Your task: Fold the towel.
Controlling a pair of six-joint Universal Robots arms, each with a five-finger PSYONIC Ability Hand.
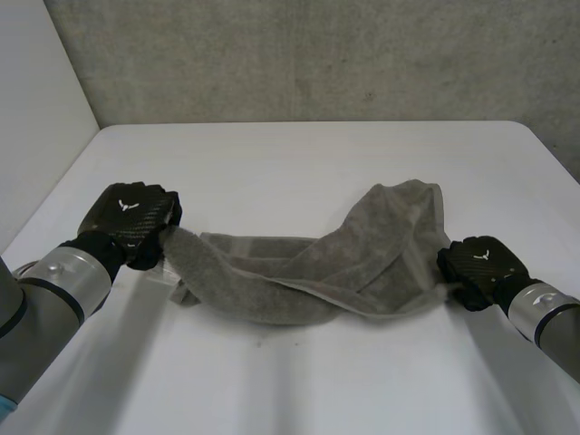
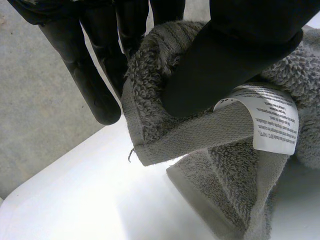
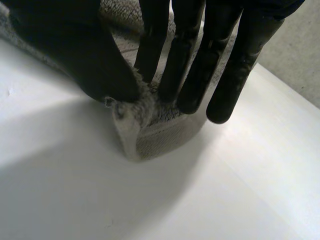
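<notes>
Soft, limp grey towel (image 1: 299, 281) lies bunched mid-table (image 1: 299, 163), left hand (image 1: 134, 220) pinching the corner by its care label (image 2: 272, 120), right hand (image 1: 478, 265) pinching the opposite corner; corners look like the best holds.

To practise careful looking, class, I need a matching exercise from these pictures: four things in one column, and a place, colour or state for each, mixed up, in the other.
Things
1. left hand
2. right hand
3. towel
4. label

Descriptions
a. white, printed, sewn to the towel
b. pinches the towel end that bears the label
c. grey, bunched, stretched between both hands
d. pinches a plain towel corner down by the table

Pairs: 1-b, 2-d, 3-c, 4-a
</notes>
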